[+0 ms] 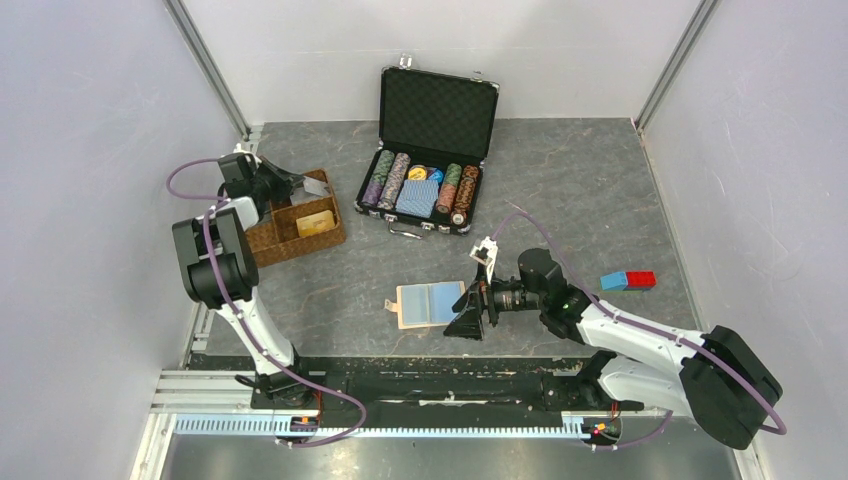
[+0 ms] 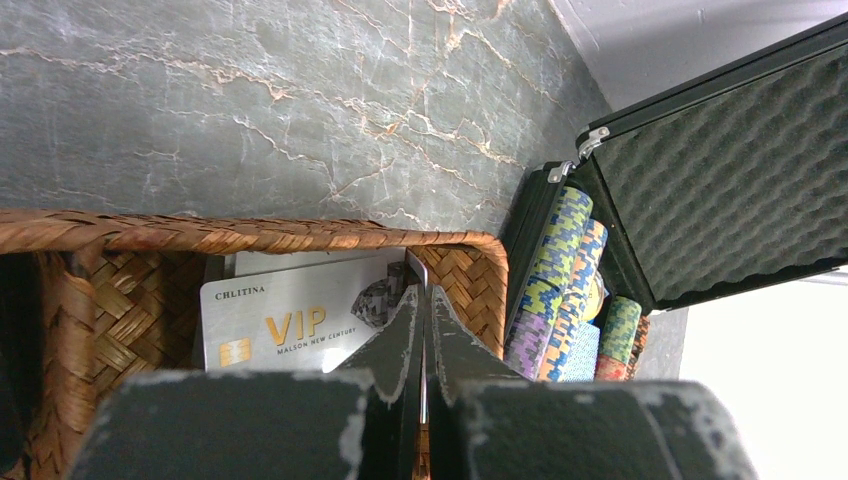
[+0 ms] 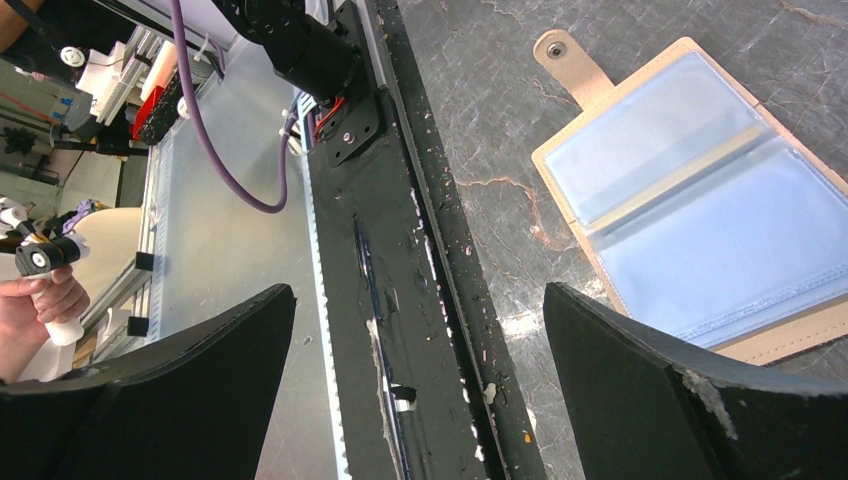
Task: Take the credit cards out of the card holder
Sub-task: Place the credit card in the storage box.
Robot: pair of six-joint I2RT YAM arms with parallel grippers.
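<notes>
Top external shows the card holder (image 1: 430, 303) lying open and flat on the grey table (image 1: 600, 180), toward the near edge and between the two arm bases. Its strap tab (image 1: 391, 305) points left. From the right wrist we see its pale blue-grey pockets face up inside the tan border; we cannot tell whether any card sits in them. The right gripper (image 1: 474, 290) is just beside the holder's right edge. Its fingers (image 3: 640, 380) are spread wide with nothing between them, and one of them hides the holder's near corner.

The cards we can make out are well apart from the holder, in the wicker tray (image 1: 268, 240) at the far left. The left gripper (image 1: 303, 184) reaches over the tray's far right compartment with its fingers pressed together on a grey card (image 1: 318, 186). In the left wrist view that card shows only as a thin edge between the fingers. Below them a VIP card (image 2: 290, 325) rests in the compartment, with a second pale card (image 2: 300, 262) behind it. We also see a gold card (image 1: 315, 222) in the near right compartment.

Right of the tray stands a black case (image 1: 438, 105), lid up, holding rows of poker chips (image 1: 385, 178) and a blue deck (image 1: 418, 198). A blue and red block (image 1: 628, 281) lies on the table to the right, beyond the right arm.
</notes>
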